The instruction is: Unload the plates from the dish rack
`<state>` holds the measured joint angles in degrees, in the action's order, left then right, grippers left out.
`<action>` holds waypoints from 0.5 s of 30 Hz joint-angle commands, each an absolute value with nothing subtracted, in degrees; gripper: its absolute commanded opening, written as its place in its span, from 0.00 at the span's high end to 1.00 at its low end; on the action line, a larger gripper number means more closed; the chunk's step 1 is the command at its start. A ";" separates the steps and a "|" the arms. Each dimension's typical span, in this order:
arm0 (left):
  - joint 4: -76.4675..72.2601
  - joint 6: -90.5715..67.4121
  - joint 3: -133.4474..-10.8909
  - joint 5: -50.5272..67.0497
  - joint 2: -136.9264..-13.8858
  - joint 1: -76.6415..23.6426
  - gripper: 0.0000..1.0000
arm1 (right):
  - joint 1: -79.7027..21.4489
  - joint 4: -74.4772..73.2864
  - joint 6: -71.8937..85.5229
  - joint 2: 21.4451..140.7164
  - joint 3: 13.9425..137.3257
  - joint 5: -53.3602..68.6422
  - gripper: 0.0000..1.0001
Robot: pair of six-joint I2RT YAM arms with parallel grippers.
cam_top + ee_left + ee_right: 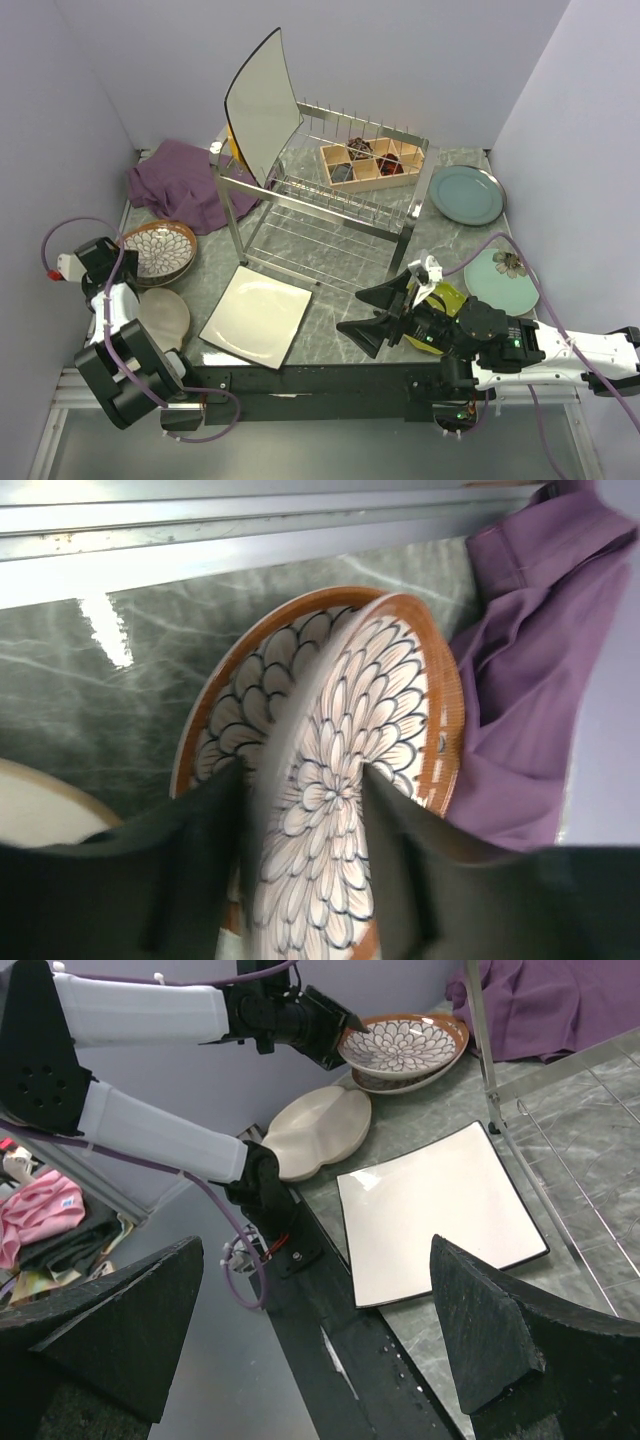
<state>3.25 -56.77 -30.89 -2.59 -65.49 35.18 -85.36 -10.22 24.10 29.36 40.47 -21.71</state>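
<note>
Straddling the patterned plate (pixel 380 710), the left gripper (pixel 303 775) stands part-open, likely stacking it on its matching plate (pixel 240 680); the right gripper (pixel 350 312) hangs wide open, empty.

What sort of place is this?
Probably a robot test cell: plain walls box in a marble-look table, left arm and right arm bolted at its edge, dish rack and plates staged.

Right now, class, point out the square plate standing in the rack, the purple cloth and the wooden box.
Square plate (pixel 262 105), top view, middle of its pale face.
Purple cloth (pixel 185 180), top view, middle of the folds.
Wooden box (pixel 378 182), top view, its near wall.
</note>
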 commanded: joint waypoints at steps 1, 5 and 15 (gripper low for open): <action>1.49 -56.78 -35.24 -1.93 -64.51 35.16 0.41 | -85.69 -8.70 23.03 28.65 40.52 -22.85 0.00; 3.86 -56.43 -36.64 -2.90 -64.77 35.16 0.31 | -85.69 -8.44 23.12 28.74 40.43 -22.59 0.00; 11.77 -54.32 -40.78 -8.08 -65.48 35.07 0.21 | -85.69 -8.00 23.29 28.56 39.99 -22.24 0.00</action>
